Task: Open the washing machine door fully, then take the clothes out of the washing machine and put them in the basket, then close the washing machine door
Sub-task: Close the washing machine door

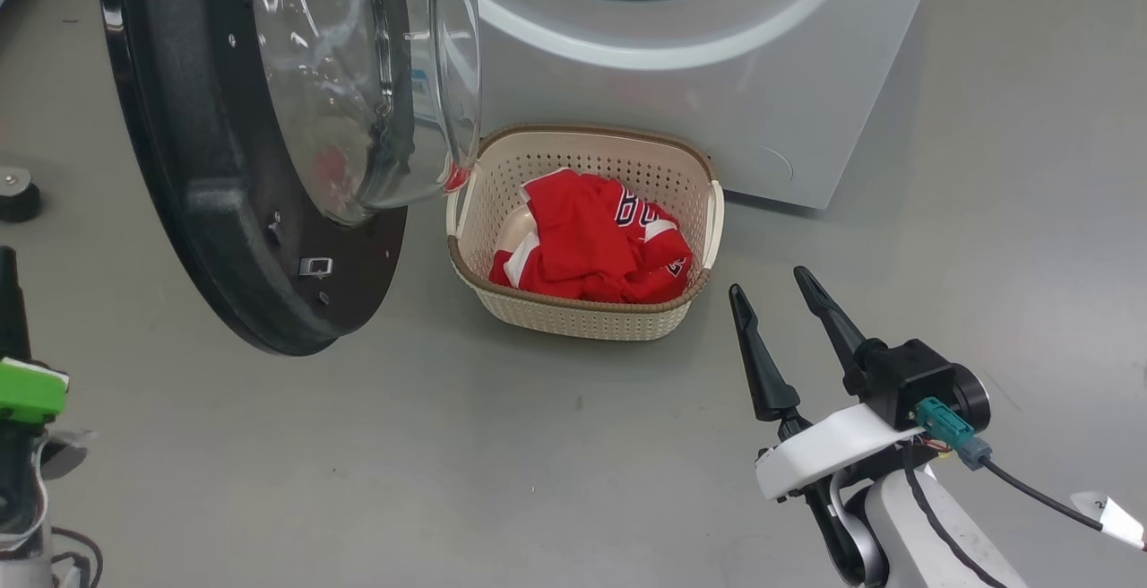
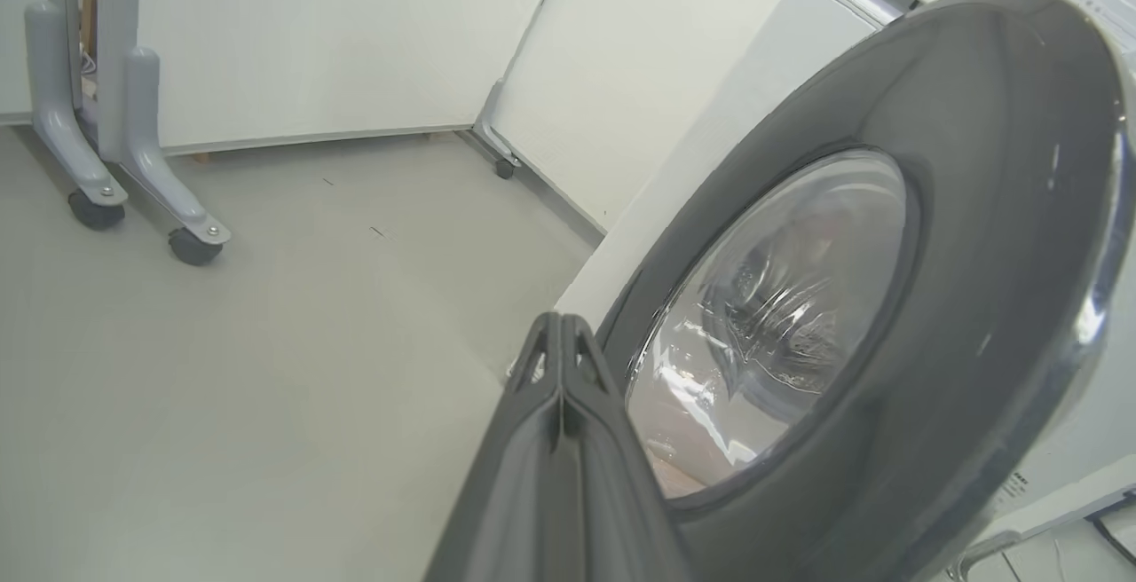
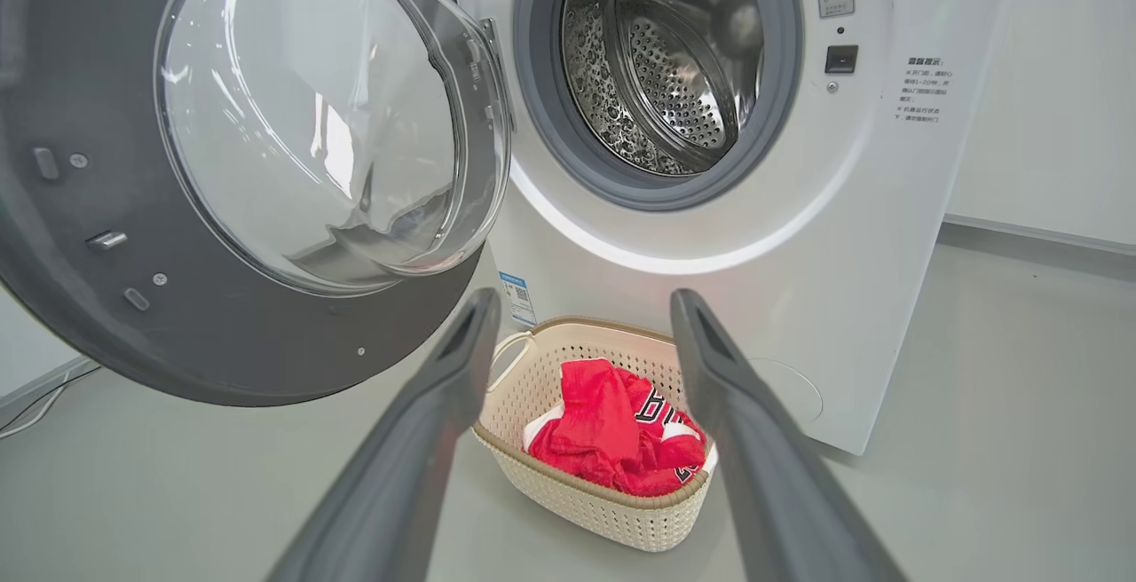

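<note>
A: Door status?
B: Large round washing machine door [image 1: 206, 211], black rim and clear glass bowl [image 1: 358, 77], stands swung wide off the big white front-loading washing machine [image 1: 717, 95]. Steel perforated drum [image 3: 666, 76] in plain sight behind the grey rubber seal [image 3: 540, 121].
A: Clothes?
B: Bright red jersey clothes [image 1: 582, 247] with white trim lie bunched inside the small cream perforated plastic basket [image 1: 582, 324] (brown woven rim, white side handles). Black-and-white lettering shows on top of the heap. Basket sits on the grey floor [image 1: 448, 445], just in front of the machine's base, below the drum opening. In the head view the glass bowl overlaps its left rim.
A: Grippers?
B: Right gripper [image 1: 768, 282] hovers above the floor near the basket's right side, jaws spread wide, nothing between them. Left gripper [image 2: 561, 325]: jaws pressed together, gripping nothing, tips just beside the door's outer face. Whether they touch it, can't tell.
</note>
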`<state>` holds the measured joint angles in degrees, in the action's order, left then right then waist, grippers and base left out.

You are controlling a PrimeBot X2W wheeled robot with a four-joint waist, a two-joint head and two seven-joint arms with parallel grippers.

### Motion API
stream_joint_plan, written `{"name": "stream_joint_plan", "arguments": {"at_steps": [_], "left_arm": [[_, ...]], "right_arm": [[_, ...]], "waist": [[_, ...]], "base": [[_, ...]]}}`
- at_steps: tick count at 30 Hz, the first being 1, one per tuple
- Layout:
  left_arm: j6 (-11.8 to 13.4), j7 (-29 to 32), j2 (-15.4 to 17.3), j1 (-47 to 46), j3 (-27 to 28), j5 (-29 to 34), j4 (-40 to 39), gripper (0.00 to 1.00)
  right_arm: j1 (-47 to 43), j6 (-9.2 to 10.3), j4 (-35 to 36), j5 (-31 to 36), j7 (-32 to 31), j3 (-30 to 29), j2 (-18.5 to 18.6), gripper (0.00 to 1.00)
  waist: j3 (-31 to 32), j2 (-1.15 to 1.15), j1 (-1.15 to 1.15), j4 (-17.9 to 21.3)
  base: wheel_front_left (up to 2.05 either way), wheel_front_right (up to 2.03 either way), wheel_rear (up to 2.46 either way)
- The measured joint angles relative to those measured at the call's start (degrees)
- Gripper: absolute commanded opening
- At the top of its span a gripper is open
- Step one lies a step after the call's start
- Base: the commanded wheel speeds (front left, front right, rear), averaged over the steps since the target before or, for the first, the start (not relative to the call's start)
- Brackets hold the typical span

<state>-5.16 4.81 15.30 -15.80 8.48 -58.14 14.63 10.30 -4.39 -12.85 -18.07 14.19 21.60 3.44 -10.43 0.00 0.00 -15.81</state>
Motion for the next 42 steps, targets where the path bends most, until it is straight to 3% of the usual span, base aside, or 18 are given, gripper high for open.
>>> {"name": "stream_joint_plan", "arguments": {"at_steps": [5,8,15,26,42], "left_arm": [[3.21,6.37,-3.78,-3.67,3.60,-10.76,0.69,0.00],[5.14,10.56,-4.42,-5.38,4.44,-15.02,1.16,0.00],[12.44,17.08,-5.99,-7.30,9.44,-23.32,3.56,0.00],[12.51,26.02,-8.47,-9.72,11.81,-32.89,4.81,0.00],[12.51,34.62,-11.02,-9.31,9.56,-37.93,4.53,0.00]], "right_arm": [[0.04,0.00,0.03,0.00,0.00,-0.05,0.00,1.00],[0.06,0.00,0.08,0.00,0.00,-0.09,0.00,1.00],[0.14,0.01,0.43,0.00,0.00,-0.27,0.00,1.00],[0.17,0.01,0.46,0.00,0.00,-0.40,0.00,1.00],[0.18,0.01,0.47,0.00,0.00,-0.56,0.00,1.00]], "waist": [[-0.28,0.00,0.00,0.28],[-0.38,0.00,0.00,0.49],[-0.64,0.00,0.00,0.89],[-1.00,0.00,0.00,1.10],[-0.80,0.00,0.00,0.90]], "base": [[0.00,0.00,0.00],[0.00,0.00,0.00],[0.00,0.00,0.00],[0.00,0.00,0.00],[0.00,0.00,0.00]]}}
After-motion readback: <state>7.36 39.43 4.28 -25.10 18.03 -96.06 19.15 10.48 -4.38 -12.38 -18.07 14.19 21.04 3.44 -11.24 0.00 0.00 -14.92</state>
